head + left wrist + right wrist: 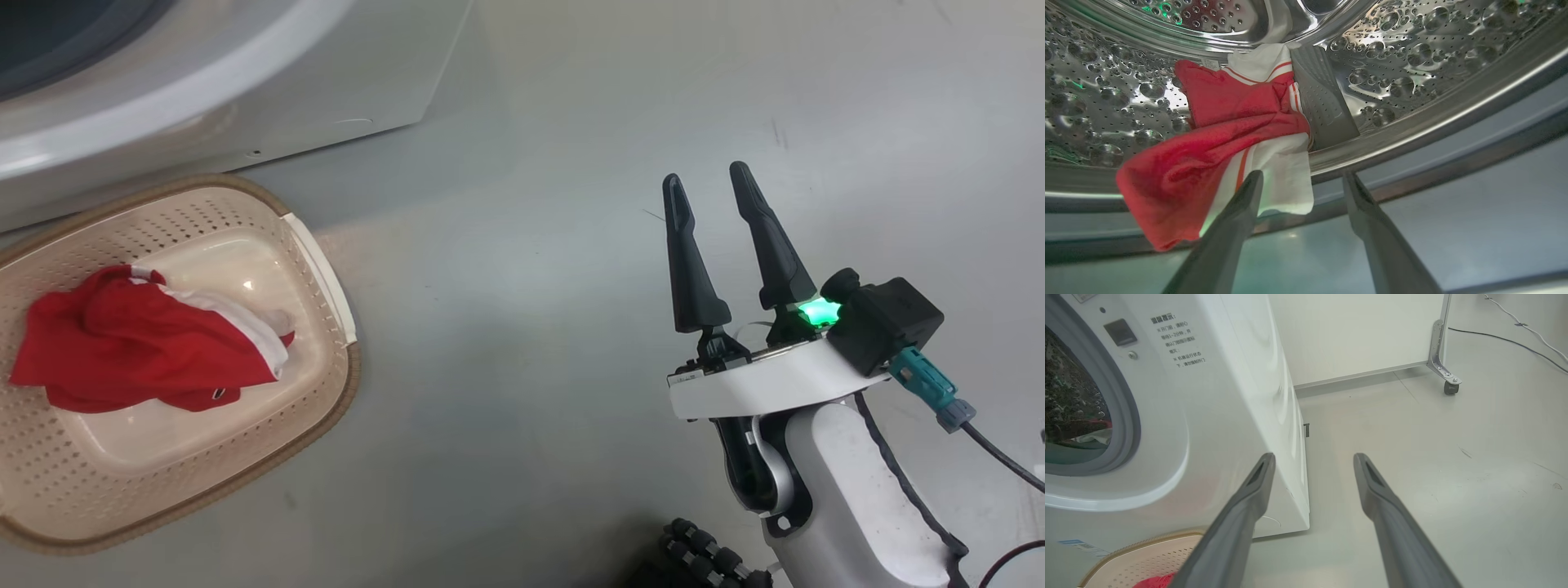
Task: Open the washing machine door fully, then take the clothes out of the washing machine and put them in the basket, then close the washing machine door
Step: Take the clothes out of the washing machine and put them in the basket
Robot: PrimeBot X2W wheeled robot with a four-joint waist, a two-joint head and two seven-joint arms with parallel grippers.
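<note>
A red garment (pixel 1224 134) lies in the drum (pixel 1412 49), its tail draped over the front lip (pixel 1412 130), long axis running back inward. The left gripper (pixel 1302 175), wide and empty, points at it from just outside, by far the nearer arm. A ribbed paddle (pixel 1323 102) crowds one side. Another garment (pixel 122 343) sits in the basket (pixel 347 400); the right gripper (pixel 706 174), also wide, hangs over open floor (pixel 531 327)
</note>
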